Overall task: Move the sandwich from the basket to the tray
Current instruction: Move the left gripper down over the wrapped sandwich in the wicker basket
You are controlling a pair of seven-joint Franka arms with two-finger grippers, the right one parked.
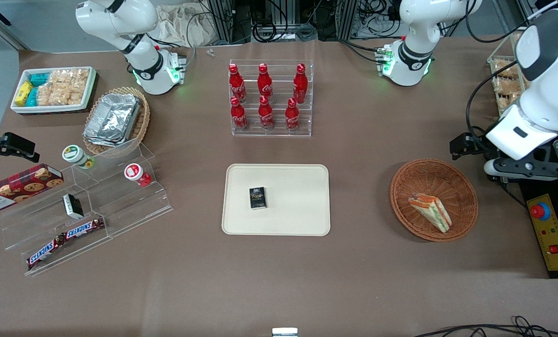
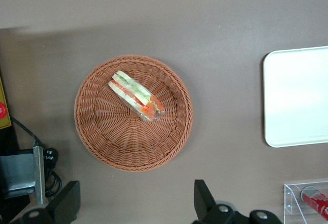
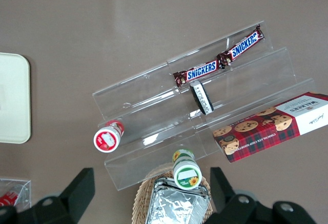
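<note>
The sandwich [image 1: 429, 211] [image 2: 136, 96], a white-bread wedge with orange, red and green layers, lies in the round reddish-brown wicker basket [image 1: 403, 178] [image 2: 102, 147]. My left gripper [image 1: 468, 146] [image 2: 136, 206] hangs high over the table, a little farther from the front camera than the basket. It is open, its fingers [image 2: 204, 198] spread wide with nothing between them. The cream tray [image 1: 297, 206] [image 2: 297, 96] lies flat beside the basket, toward the parked arm's end. A small black box [image 1: 257, 197] rests on it.
A clear rack of red cola bottles [image 1: 270, 98] [image 2: 313, 203] stands farther from the front camera than the tray. A yellow emergency-stop box [image 1: 551, 231] sits beside the basket at the working arm's end. Clear stepped shelves with snacks [image 1: 82, 220] stand toward the parked arm's end.
</note>
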